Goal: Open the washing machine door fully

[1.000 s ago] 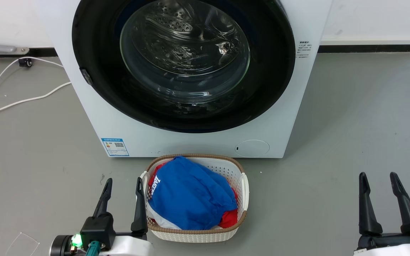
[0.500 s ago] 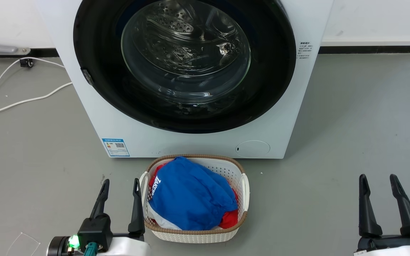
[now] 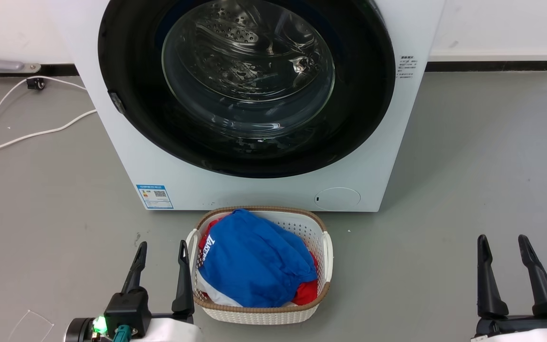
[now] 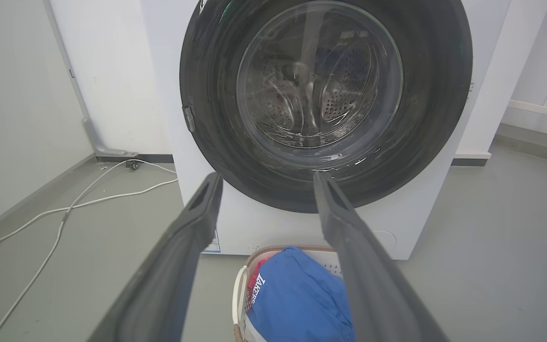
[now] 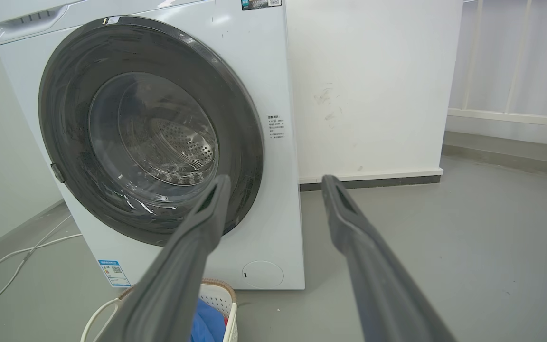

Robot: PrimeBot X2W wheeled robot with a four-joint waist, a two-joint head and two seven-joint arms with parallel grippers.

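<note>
The white washing machine (image 3: 264, 192) stands straight ahead, and its round glossy black door (image 3: 126, 71) with a bulging glass window lies flat against the front. A small latch tab (image 3: 115, 102) sits on the door's left rim. Through the glass the perforated drum shows. My left gripper (image 3: 162, 244) hovers open at the lower left, well short of the machine, beside the basket. Open too, my right gripper (image 3: 501, 237) rests at the lower right over bare floor. The door (image 4: 207, 85) appears beyond my left fingers (image 4: 197, 223), and the door (image 5: 64, 114) again past my right fingers (image 5: 207, 213).
A white woven-look laundry basket (image 3: 323, 251) with blue and red clothes sits on the floor just before the machine. White cables (image 3: 22, 137) trail over the grey floor at the left. A wall runs behind, and open floor spreads to the right.
My left gripper has stayed almost still since a second ago. The right gripper dropped a touch. The door has not moved.
</note>
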